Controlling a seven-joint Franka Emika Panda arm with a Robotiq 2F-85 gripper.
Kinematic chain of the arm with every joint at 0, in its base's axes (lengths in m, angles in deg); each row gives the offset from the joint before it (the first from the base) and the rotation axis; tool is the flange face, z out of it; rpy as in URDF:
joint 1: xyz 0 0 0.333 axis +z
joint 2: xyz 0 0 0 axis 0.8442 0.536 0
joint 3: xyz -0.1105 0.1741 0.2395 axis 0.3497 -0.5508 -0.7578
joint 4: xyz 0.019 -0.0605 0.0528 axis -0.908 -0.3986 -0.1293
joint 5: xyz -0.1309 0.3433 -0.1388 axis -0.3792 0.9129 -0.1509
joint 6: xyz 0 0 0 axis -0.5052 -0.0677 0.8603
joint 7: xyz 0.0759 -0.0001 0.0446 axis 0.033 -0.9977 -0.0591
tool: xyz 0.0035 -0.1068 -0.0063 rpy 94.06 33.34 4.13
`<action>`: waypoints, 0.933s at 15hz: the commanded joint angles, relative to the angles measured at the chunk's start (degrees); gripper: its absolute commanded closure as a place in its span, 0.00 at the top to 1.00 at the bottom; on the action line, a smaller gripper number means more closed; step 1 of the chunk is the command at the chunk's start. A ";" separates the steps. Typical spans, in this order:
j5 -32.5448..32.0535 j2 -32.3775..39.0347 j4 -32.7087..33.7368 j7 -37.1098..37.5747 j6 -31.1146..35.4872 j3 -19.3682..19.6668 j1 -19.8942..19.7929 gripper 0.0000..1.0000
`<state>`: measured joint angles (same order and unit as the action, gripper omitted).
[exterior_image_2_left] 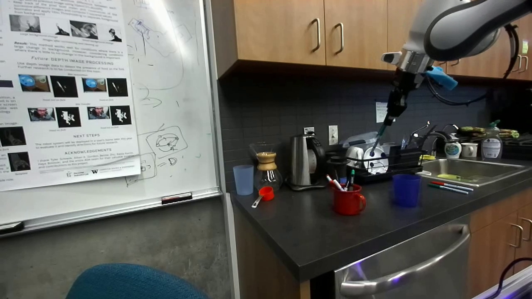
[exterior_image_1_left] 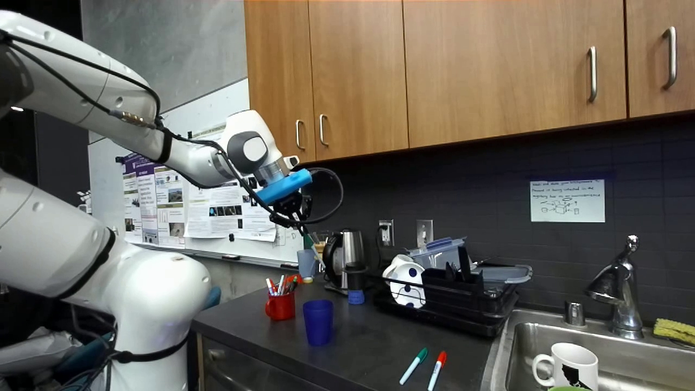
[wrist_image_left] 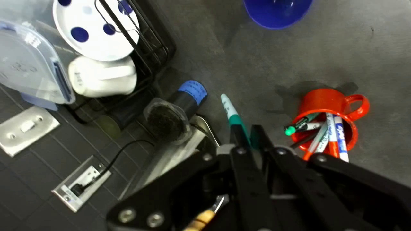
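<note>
I see the gripper [wrist_image_left: 245,134] up in the air, jaws pinching a green-and-white marker [wrist_image_left: 236,119] by its green part. Marker's long axis runs out from the jaws, slanting down; pale end foremost, well apart from the counter [wrist_image_left: 340,54]. Red mug [wrist_image_left: 319,100] of markers [wrist_image_left: 331,126]: lower than the jaws, to their right in the wrist view. Blue tumbler [wrist_image_left: 280,14] lower too, beyond the pale end.

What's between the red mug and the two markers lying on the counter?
A blue cup stands between the red mug and the loose green-capped marker and red-capped marker. Both exterior views show it.
</note>
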<state>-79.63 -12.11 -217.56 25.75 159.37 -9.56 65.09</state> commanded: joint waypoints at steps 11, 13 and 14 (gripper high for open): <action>-8.50 10.49 1.72 7.01 1.18 8.54 -11.24 0.02; -8.49 12.85 2.52 6.06 1.56 10.83 -12.03 0.02; -8.34 14.08 3.07 5.56 1.67 11.98 -12.32 0.02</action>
<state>-87.03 -2.92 -217.13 32.64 160.07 -0.20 53.98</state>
